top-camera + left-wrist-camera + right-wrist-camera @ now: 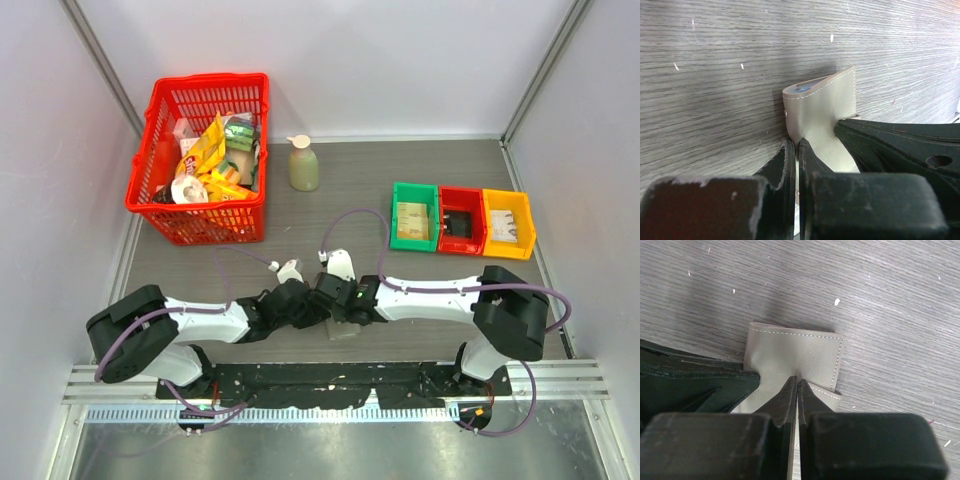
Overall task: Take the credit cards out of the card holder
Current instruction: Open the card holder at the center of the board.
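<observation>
The card holder [822, 107] is a grey-olive folded wallet with white stitching, held at the table's near middle, where only a pale edge [345, 328] shows under the grippers. My left gripper [796, 144] is shut on its thin lower edge. My right gripper [796, 380] is shut on the outer panel [795, 352] from the other side. The two grippers meet over it in the top view, left [312, 305] and right [338, 298]. A bluish sliver [802, 87] shows inside the fold. No credit card shows clearly.
A red basket [210, 82] full of snack packets stands at the back left. A soap bottle [303, 165] stands beside it. Green [414, 187], red [460, 192] and yellow [505, 195] bins sit in a row at the right.
</observation>
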Available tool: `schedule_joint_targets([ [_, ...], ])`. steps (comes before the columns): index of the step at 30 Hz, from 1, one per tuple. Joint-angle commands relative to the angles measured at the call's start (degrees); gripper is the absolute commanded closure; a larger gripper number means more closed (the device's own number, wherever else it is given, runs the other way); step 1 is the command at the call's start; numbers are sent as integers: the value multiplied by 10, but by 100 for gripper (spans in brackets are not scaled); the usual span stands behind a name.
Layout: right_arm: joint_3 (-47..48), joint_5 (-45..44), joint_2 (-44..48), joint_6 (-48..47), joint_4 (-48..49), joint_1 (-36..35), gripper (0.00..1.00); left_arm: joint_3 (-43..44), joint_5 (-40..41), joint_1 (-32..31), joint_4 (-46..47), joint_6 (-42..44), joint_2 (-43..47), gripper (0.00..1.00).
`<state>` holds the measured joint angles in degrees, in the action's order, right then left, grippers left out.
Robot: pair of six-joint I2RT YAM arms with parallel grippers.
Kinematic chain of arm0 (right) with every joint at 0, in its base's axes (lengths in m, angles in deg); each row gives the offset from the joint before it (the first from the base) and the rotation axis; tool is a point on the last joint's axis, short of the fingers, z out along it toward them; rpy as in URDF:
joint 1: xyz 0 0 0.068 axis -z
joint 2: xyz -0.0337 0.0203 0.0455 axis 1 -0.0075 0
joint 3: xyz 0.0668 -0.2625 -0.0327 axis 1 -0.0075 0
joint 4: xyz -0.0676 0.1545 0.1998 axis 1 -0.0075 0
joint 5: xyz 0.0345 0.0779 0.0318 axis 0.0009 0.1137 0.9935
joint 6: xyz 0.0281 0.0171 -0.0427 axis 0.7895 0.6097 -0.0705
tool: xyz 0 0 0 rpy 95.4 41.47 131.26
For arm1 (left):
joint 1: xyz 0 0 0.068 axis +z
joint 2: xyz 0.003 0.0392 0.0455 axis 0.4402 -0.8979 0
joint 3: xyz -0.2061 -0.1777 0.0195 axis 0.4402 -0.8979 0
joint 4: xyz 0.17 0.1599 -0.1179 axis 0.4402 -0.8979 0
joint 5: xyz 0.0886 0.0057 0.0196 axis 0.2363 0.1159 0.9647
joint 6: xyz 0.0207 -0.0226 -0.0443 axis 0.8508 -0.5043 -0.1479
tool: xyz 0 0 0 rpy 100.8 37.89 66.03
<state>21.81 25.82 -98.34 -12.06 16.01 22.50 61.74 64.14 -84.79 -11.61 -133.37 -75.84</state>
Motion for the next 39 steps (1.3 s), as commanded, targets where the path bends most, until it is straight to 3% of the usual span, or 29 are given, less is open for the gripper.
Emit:
schedule_joint_targets([
  [1, -2, -46, 20, -1, -50, -2, 96, 11, 41, 0, -52, 21, 18, 100],
  [13, -30, -30, 56, -9, -33, 19, 99, 17, 56, 8, -87, 35, 51, 100],
  [14, -30, -20, 60, -11, -15, 18, 96, 17, 56, 8, -89, 37, 52, 100],
  [18, -23, 21, 85, -29, 36, 12, 64, 19, 51, 8, -84, 36, 48, 100],
  [20, -9, 31, 76, -35, 42, 10, 53, 19, 50, 8, -81, 34, 44, 100],
  [22, 7, 34, 48, -39, 33, 8, 49, 21, 50, 8, -81, 34, 45, 100],
  [32, 13, 26, -12, -37, 20, 6, 50, 18, 53, 8, -85, 32, 50, 100],
  [39, 12, -14, -25, -29, -30, 8, 68, 15, 65, 8, -96, 33, 58, 100],
])
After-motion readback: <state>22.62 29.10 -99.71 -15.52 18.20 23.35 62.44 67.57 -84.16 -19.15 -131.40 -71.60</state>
